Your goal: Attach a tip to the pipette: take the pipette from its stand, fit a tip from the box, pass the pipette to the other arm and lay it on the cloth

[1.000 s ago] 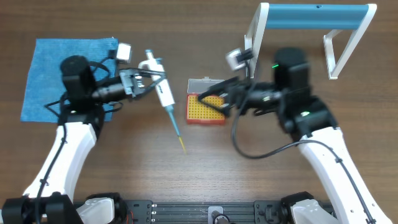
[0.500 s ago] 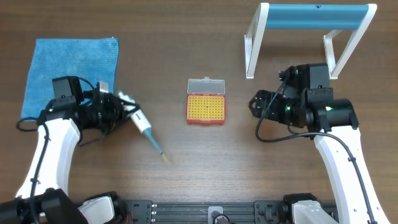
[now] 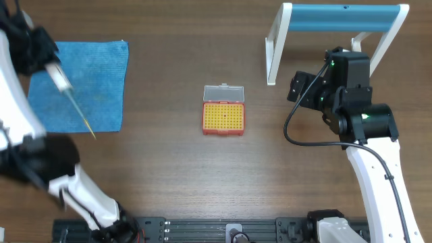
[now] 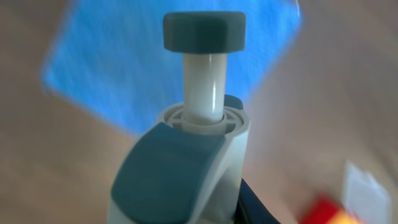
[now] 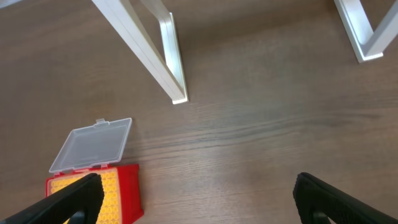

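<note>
1. Left claw: clamped on the pipette at the far left, arm raised over the cloth.
2. Pipette: slanted, with its fitted yellowish tip pointing near-right. In the top view the tip end shows by the cloth's near edge. The left wrist view looks along the plunger head, with the blue cloth behind it. Can't tell whether it touches the cloth.
3. Cloth: blue, flat on the wooden surface, far left.
4. Tip box: red, mid-surface, with the clear lid folded open on its far side. It is well apart from both claws.
5. Right claw: spread wide and empty, over bare surface to the right of the box.
6. Stand: white legs with a blue top bar, far right, just beyond the right claw.
</note>
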`<state>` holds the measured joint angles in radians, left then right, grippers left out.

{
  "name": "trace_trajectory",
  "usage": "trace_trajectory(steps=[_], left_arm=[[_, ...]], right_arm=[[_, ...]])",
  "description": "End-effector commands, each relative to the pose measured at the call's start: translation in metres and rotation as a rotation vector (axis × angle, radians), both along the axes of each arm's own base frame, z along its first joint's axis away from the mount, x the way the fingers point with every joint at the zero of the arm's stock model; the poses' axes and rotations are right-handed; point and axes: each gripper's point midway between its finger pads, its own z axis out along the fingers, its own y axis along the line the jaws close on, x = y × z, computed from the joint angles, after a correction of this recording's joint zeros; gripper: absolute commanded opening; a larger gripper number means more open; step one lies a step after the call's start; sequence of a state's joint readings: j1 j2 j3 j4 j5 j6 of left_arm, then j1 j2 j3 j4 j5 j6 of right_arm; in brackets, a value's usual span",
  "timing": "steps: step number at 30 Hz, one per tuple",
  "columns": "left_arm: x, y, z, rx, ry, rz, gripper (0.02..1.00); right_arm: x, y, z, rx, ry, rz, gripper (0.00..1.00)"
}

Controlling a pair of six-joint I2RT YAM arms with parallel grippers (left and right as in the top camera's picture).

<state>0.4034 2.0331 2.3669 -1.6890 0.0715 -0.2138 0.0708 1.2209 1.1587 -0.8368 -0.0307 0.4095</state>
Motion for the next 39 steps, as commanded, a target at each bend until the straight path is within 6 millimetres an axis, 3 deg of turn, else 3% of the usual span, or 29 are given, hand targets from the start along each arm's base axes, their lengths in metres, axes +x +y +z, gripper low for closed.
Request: trace_trajectory(steps=[1,4,7,13,19,26,29,33,39], left_arm=[[0.056,0.044,-0.037,0.206,0.048,0.01,0.027],[0.053,0.055,-0.069,0.278,0.189,-0.088,0.027],[0.057,0.065,-0.099,0.296,0.251,-0.077,0.027],[0.077,0.078,-0.129,0.35,0.267,-0.167,0.027],[0.111,0.062,-0.165,0.252,0.172,-0.334,0.027],[0.116,0.062,-0.201,0.231,0.204,-0.408,0.027],[0.113,0.058,-0.225,0.195,0.234,-0.418,0.027],[0.109,0.053,-0.241,0.162,0.258,-0.424,0.027],[0.108,0.053,-0.243,0.16,0.263,-0.425,0.027]], right_arm=[[-0.008,0.005,-0.002,0.031,0.038,-0.049,0.991],[-0.017,0.011,-0.008,0.044,0.082,-0.054,0.989],[-0.024,0.019,-0.012,0.058,0.116,-0.057,0.989],[-0.031,0.039,-0.014,0.101,0.138,-0.059,0.989],[-0.033,0.051,-0.014,0.152,0.151,-0.098,0.993],[-0.035,0.056,-0.014,0.17,0.156,-0.108,0.991],[-0.035,0.056,-0.014,0.184,0.158,-0.129,0.991],[-0.035,0.056,-0.013,0.188,0.158,-0.135,0.991],[-0.035,0.056,-0.013,0.188,0.158,-0.135,0.991]])
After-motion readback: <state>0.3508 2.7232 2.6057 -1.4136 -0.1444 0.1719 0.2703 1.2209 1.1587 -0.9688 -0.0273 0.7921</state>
